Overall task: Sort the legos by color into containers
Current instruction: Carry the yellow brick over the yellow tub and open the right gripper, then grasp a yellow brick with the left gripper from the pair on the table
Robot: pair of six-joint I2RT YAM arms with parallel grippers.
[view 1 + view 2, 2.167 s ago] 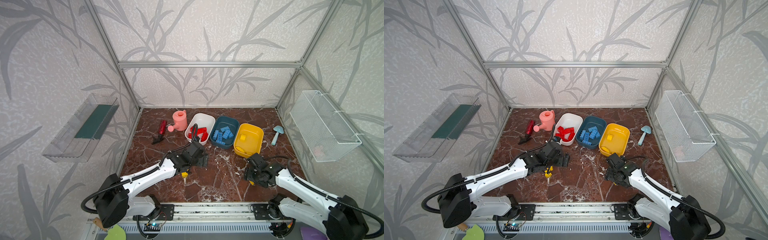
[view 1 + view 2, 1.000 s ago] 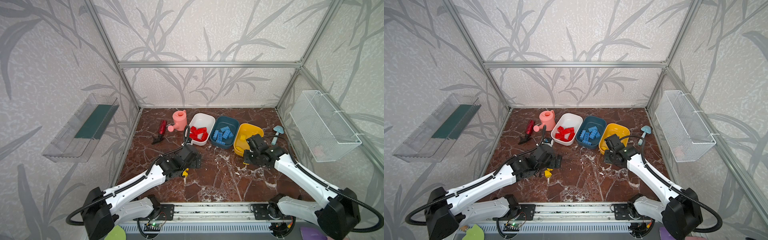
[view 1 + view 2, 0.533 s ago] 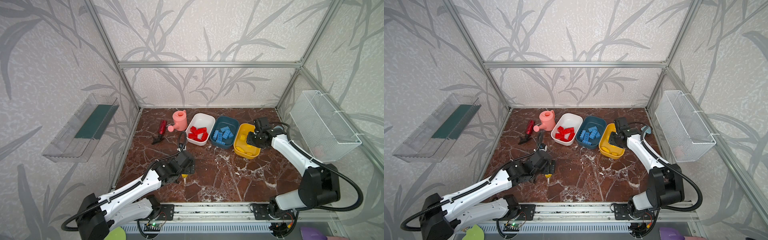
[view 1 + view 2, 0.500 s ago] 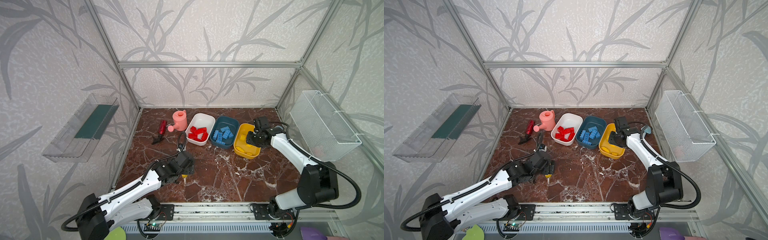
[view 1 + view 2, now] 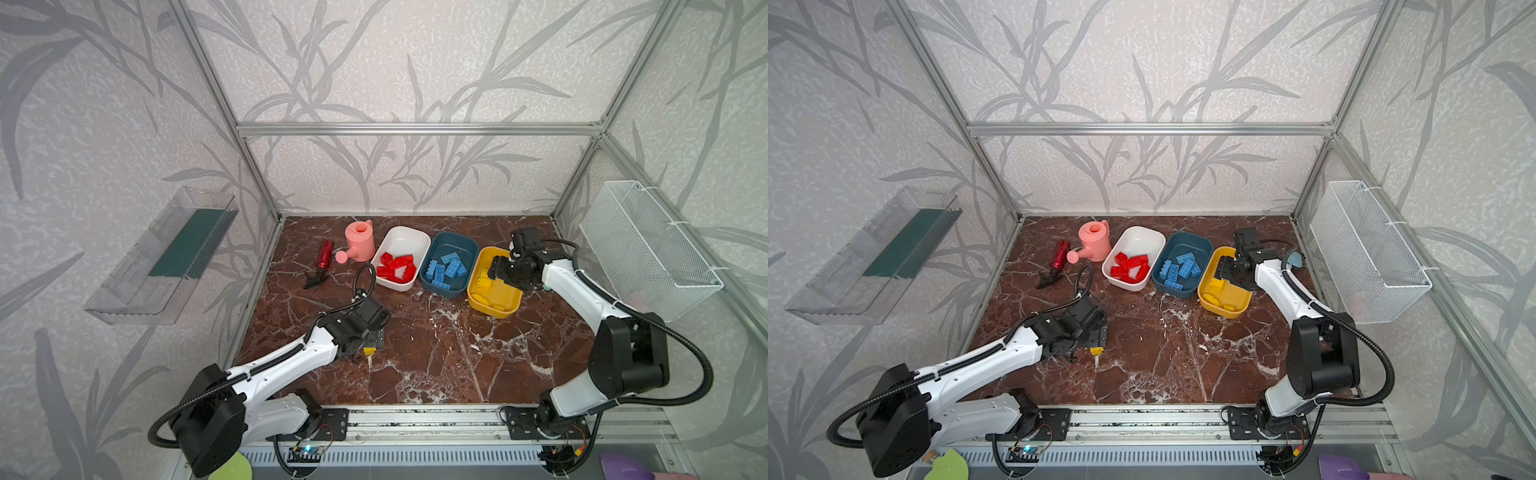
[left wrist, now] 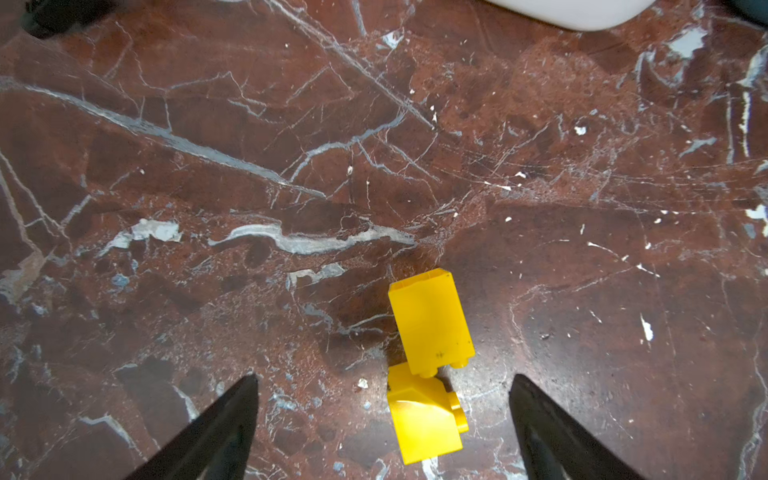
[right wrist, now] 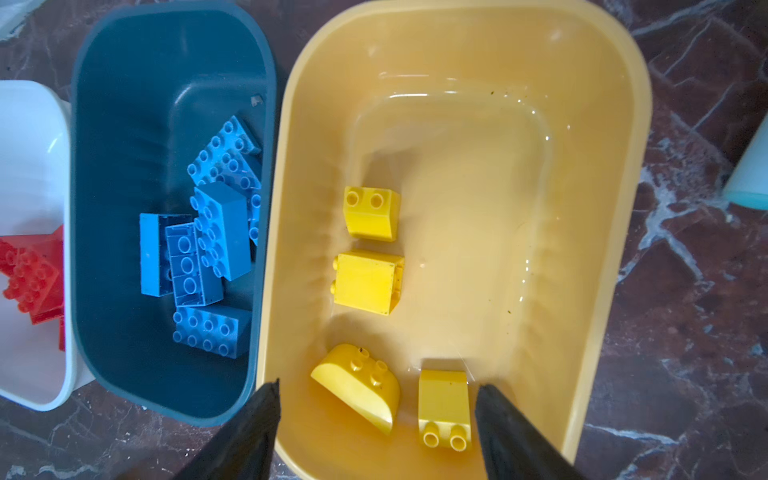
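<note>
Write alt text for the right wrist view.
The open right gripper hangs over a yellow rounded-rectangular plastic tub holding four yellow studded plastic bricks, none gripped. Beside it, a dark teal plastic tub holds blue studded bricks; a white plastic tub with red bricks shows at the edge.

White tub (image 5: pixel 405 241) holds red bricks (image 5: pixel 397 268), teal tub (image 5: pixel 455 242) blue bricks (image 5: pixel 446 268), yellow tub (image 7: pixel 478 166) four yellow bricks (image 7: pixel 368 282); two stray yellow bricks (image 6: pixel 430 320) lie touching outside.

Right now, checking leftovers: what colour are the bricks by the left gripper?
Both bricks are yellow; clearest in left wrist view.
</note>
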